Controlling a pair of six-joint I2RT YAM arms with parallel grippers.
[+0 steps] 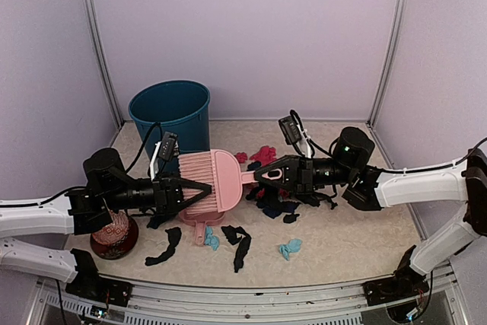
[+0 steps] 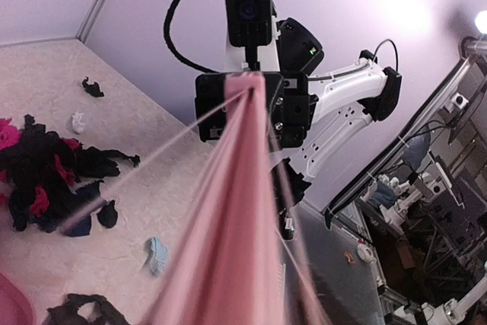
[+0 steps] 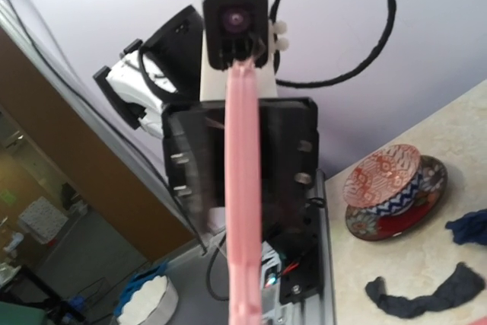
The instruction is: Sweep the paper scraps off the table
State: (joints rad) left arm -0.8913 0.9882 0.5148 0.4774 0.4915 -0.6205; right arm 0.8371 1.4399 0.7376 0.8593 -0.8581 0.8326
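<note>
A pink brush [image 1: 213, 180] hangs above the table [image 1: 342, 237], held by its handle. My left gripper [image 1: 199, 186] is open around its bristle end. My right gripper [image 1: 266, 175] is shut on its handle. Each wrist view shows the brush edge-on, running to the other gripper: the right one in the left wrist view [image 2: 251, 108], the left one in the right wrist view [image 3: 240, 157]. A pile of black, blue and magenta paper scraps [image 1: 285, 203] lies under the right gripper. Loose black strips [image 1: 240, 243] and teal scraps [image 1: 290, 248] lie nearer. The pile also shows in the left wrist view [image 2: 46, 180].
The pink dustpan [image 1: 199, 227] lies on the table under the brush, its handle toward the near edge. A teal bin [image 1: 171, 116] stands at the back left. A bowl with a red patterned inside [image 1: 114, 235] sits at the near left. Lilac walls close three sides.
</note>
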